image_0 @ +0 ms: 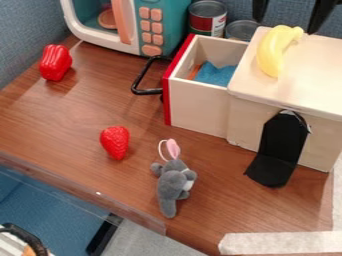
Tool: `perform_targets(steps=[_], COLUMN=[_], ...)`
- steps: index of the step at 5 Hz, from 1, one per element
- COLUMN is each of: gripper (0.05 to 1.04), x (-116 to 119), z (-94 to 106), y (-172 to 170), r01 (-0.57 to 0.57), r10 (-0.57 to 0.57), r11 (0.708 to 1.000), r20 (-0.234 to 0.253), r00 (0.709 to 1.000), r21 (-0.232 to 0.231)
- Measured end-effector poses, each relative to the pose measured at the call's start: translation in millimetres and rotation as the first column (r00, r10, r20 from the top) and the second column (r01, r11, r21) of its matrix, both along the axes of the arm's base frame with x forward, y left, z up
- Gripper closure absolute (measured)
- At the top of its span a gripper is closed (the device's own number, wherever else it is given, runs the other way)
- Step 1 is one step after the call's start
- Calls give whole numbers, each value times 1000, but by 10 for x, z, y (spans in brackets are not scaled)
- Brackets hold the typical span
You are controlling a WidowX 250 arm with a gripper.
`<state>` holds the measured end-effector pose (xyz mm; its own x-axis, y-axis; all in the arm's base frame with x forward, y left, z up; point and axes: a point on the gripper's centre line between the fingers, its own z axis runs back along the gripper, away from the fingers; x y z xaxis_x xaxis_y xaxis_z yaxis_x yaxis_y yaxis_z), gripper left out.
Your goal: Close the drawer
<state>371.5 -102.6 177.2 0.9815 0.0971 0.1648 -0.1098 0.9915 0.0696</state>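
Note:
At the top edge on the right, the black gripper [291, 11] is open, its two fingers spread above the back of the wooden cabinet [317, 75]. The drawer [200, 107] stands pulled out to the cabinet's left, with a red front panel and a black loop handle [139, 82] on it. A blue cloth [215, 75] and a bit of something orange lie inside the drawer. Nothing is between the fingers, and the gripper is well to the right of the drawer's handle.
A yellow banana [272, 50] lies on the cabinet top, and a black bracket [277, 152] stands against its side. Cans [207, 20] and a toy microwave [163, 25] are behind. A red pepper [55, 62], strawberry [115, 142] and grey plush toy [174, 185] rest on the table [67, 120].

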Motion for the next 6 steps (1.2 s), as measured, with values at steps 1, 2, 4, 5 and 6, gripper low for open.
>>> perform_targets(steps=[1, 2, 4, 5, 6], gripper=[83, 83, 83, 84, 84], x=[-12, -399, -888, -848, -614], z=[-165, -150, -233, -369, -524], y=[0, 446, 1459, 1979, 2196], r01=[1, -103, -207, -241, -203], r10=[-1, 99, 211, 248, 212], r11=[1000, 993, 974, 963, 969], r20=[-41, -76, 28, 43, 53], r00=[999, 992, 977, 968, 976], r21=[7, -57, -91, -118, -141])
